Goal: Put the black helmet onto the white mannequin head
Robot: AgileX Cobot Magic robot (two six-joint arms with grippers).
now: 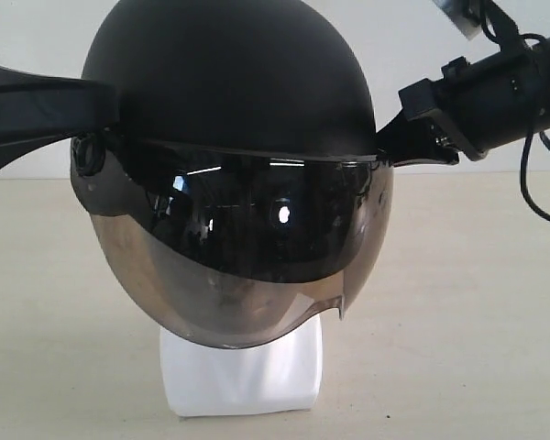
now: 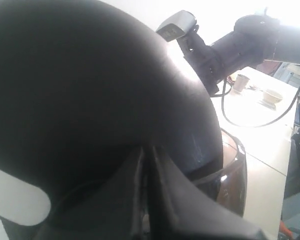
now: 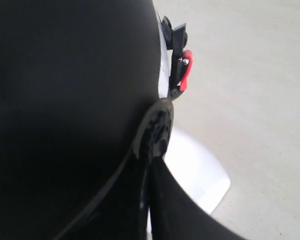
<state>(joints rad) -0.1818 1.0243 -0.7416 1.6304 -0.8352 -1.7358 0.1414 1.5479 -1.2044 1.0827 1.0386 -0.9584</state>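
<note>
A pale beige table (image 1: 458,348) fills the foreground, matte and lightly speckled. On it, nearest the exterior camera, stands the squared neck base of the white mannequin head (image 1: 243,371), glossy and bright. The rest of the head is covered. The black helmet (image 1: 229,82) sits over it, upright and facing the camera, clearly wider than the neck below. Its smoky-brown visor (image 1: 225,275) is down and curves to just above the neck base. The upper visor is almost black with small reflected lights, and the lower part is translucent brown, with only a vague shape behind it.

The left gripper (image 1: 105,115) comes in level from the left and lies against the helmet's side at the rim, just above the visor pivot. Its wrist view shows two dark fingers (image 2: 165,200) with only a thin slit between them, apparently clamped on the helmet's edge. The right gripper (image 1: 390,147) meets the opposite rim from the right. Up close, one finger (image 3: 165,205) lies tight against the shell, also seemingly pinching the rim; its partner shows close beside it.

A red strap clip (image 3: 186,77) hangs beside the helmet's lower edge. A black cable (image 1: 530,174) loops down from the right arm.

Behind everything is a plain, pale wall (image 1: 18,27). Farther off, past the right arm, a brightly lit white surface carries a small cup (image 2: 240,81) and a bowl (image 2: 273,96).
</note>
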